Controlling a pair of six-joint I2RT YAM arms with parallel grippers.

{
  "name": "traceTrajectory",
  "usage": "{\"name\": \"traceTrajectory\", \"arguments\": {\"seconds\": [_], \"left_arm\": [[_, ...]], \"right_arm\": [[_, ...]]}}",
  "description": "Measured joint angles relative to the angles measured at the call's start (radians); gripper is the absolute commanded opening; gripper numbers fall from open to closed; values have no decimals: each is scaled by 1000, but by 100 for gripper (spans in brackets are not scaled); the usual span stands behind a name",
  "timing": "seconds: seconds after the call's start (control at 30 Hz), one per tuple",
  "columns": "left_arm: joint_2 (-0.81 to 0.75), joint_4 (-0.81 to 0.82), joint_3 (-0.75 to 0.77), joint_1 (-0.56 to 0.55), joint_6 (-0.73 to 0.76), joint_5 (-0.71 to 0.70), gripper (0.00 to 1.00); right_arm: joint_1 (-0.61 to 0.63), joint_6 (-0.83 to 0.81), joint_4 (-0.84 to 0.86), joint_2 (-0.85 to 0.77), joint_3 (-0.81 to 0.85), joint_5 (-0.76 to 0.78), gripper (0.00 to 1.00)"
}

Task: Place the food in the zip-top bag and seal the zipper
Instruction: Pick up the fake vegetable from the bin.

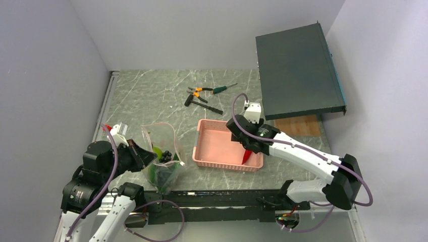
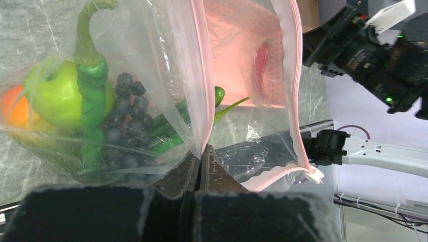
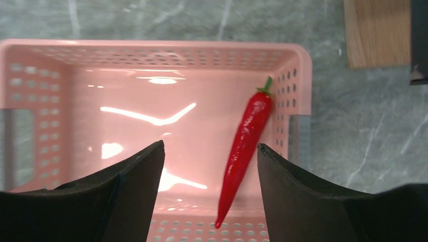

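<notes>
**Step in hand: pick last loose item.**

1. Item: one red chilli (image 3: 246,151). It lies flat on the floor of the pink basket (image 3: 55,96), close along one side wall, stem toward a corner, tip toward the opposite end wall. No other food shows in the basket.
2. Right gripper (image 3: 210,146): jaws apart, nothing held, poised over the basket, pointing down. In the wrist view the chilli sits off-centre, nearer one finger than the other.
3. Zip-top bag (image 1: 161,151): stands left of the basket, near the table's (image 1: 146,96) front edge, mouth up and gaping. Loaded so far: green apple (image 2: 55,96), grape bunch (image 2: 123,116), green pepper (image 2: 91,85), and an orange-green piece, prob. the mango (image 2: 12,108).
4. Zipper (image 2: 202,75): unsealed; the two pink strips stand well apart.
5. Left gripper (image 2: 201,156): jaws closed on one pink strip of the bag mouth, holding that side up.
6. Hand tools (image 1: 204,96) lie at the rear of the table, apart from the work. Not task items.

**Next move, est.:**

- Shift the right gripper sideways to centre the chilli btw. the fingers, lower, then close across its mid-length.
- Wall clearance is tight: one finger must fit btw. chilli and wall, or first nudge the chilli inward.
- Lift clear of the rim, carry to the open mouth, release.
- Sealing follows. Progress: loading nearly done, zipper not started.
</notes>
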Motion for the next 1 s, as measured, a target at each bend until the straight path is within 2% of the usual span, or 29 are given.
{"name": "traceTrajectory", "arguments": {"seconds": [0.43, 1.0], "left_arm": [[-16, -4, 0, 0, 1, -2, 0], [-16, -6, 0, 0, 2, -2, 0]], "right_arm": [[-38, 105, 6, 173, -102, -7, 58], [-53, 150, 169, 180, -281, -46, 52]]}}
